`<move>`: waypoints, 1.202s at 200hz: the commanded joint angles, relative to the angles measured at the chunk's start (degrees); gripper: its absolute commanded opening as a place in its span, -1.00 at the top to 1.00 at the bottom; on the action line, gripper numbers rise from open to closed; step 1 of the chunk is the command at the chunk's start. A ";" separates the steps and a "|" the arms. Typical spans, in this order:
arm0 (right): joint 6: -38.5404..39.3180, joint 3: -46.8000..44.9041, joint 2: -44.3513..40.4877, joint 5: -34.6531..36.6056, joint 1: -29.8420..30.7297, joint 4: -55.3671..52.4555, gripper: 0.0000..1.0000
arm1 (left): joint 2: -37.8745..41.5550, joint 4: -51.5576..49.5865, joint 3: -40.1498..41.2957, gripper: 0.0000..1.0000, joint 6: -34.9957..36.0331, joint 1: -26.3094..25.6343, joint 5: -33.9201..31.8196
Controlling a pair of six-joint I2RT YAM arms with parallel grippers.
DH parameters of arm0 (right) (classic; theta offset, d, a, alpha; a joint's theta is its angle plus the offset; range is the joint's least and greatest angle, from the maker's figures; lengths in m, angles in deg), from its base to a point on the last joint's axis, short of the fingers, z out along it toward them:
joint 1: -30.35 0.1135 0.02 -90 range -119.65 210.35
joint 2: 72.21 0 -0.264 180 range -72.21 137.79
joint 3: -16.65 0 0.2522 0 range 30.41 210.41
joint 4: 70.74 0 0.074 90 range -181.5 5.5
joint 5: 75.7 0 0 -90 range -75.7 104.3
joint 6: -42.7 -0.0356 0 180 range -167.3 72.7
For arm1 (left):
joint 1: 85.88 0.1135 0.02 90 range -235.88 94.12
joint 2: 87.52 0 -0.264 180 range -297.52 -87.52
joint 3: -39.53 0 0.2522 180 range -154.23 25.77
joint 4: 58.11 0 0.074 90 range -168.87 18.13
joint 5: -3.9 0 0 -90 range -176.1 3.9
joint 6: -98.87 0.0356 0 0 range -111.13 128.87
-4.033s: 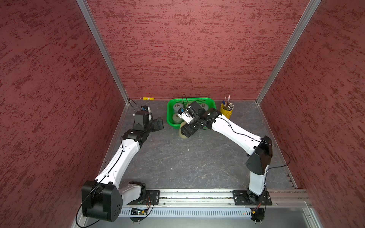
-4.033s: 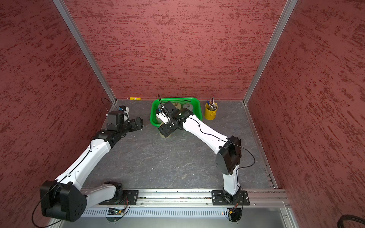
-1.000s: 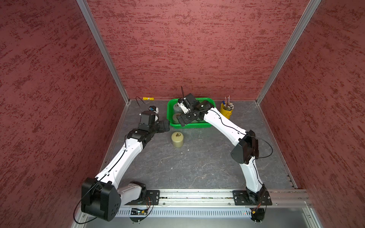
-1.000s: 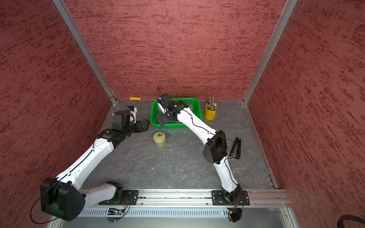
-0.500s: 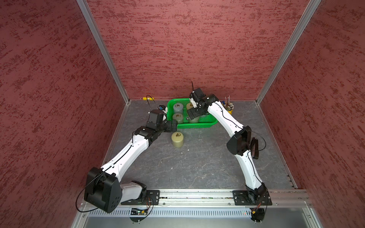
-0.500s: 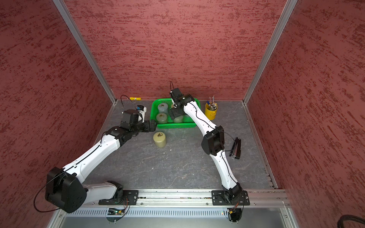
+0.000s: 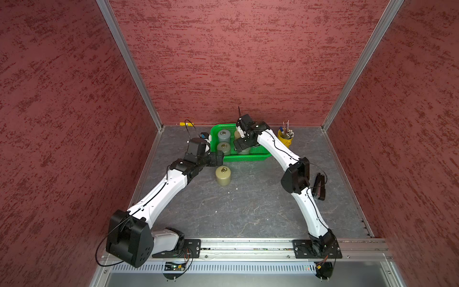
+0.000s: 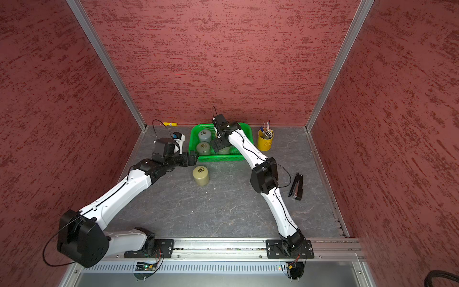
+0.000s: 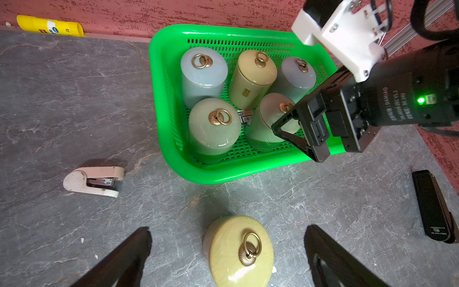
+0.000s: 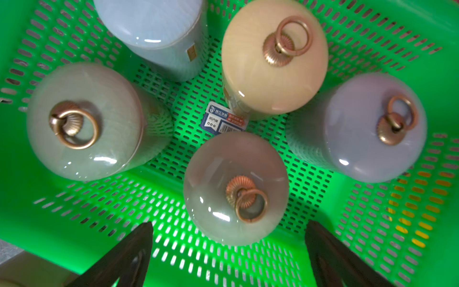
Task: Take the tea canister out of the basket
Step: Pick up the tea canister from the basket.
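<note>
We find the right fingers (image 10: 119, 261) apart over the grey-green canister (image 10: 236, 188), near-right in the basket (image 7: 244, 157); five stand upright inside. A yellow canister (image 7: 223, 176) stands on the bench (image 7: 248, 211), just near of the basket. The left fingers (image 9: 335, 261) are apart, empty, close by it.

- The left arm stretches toward the basket's (image 7: 248, 158) near left corner; the left gripper (image 7: 219, 159) hangs just outside it, jaws spread wide, empty.
- The right arm reaches over the basket; the right gripper (image 7: 239, 146) points down inside, jaws wide, seemingly touching nothing.
</note>
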 commanded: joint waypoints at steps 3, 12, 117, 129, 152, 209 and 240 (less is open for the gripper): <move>-0.10 2.10 1.85 1.37 -0.59 2.16 -0.98 | 0.19 1.09 -1.06 -1.00 0.37 -0.20 0.54; -0.06 2.08 2.14 1.88 -0.67 2.25 -0.98 | 0.17 1.08 -1.04 -0.99 0.28 -0.30 0.55; -1.09 2.10 4.65 -2.35 -1.88 3.73 -0.97 | -0.49 1.35 -1.37 -0.99 0.42 -0.36 0.37; -1.18 2.08 4.82 -2.73 -1.87 4.22 -0.97 | -0.47 1.35 -1.39 -0.99 0.45 -0.31 0.32; -1.18 2.10 5.13 -3.13 -1.91 4.95 -0.96 | -0.67 1.21 -1.35 -0.99 0.62 -0.36 0.12; -1.71 2.09 6.08 -4.20 -1.92 4.96 -0.90 | -1.32 1.19 -1.86 -0.99 0.91 -0.31 -0.03; -1.51 2.14 6.12 -4.31 -1.93 4.97 -0.79 | -1.46 1.10 -1.90 -0.99 0.90 -0.35 -0.07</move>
